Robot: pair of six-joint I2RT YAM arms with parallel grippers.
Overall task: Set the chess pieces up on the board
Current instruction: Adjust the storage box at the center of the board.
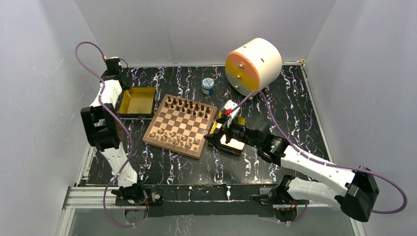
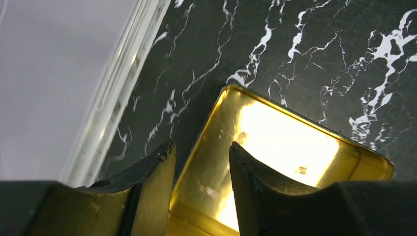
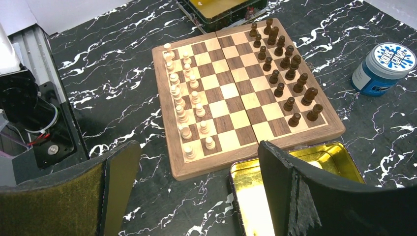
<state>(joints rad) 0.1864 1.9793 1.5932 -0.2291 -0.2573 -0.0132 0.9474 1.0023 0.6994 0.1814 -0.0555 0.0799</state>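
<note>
The board (image 1: 180, 126) lies mid-table, also in the right wrist view (image 3: 246, 93). Pale chess pieces (image 3: 189, 103) stand in two rows on its near side. Dark chess pieces (image 3: 287, 69) stand in two rows on its far side. My right gripper (image 3: 196, 162) (image 1: 212, 137) is open and empty, well above the table just right of the board, one finger over a gold tray (image 3: 255, 196). My left gripper (image 2: 201, 162) is open and empty above the corner of another gold tray (image 2: 295, 147) at the back left (image 1: 136, 101).
A blue jar (image 1: 208, 86) stands behind the board. A large white and orange drum (image 1: 253, 64) sits at the back right. A small white and red part sits on my right gripper. Grey walls enclose the table.
</note>
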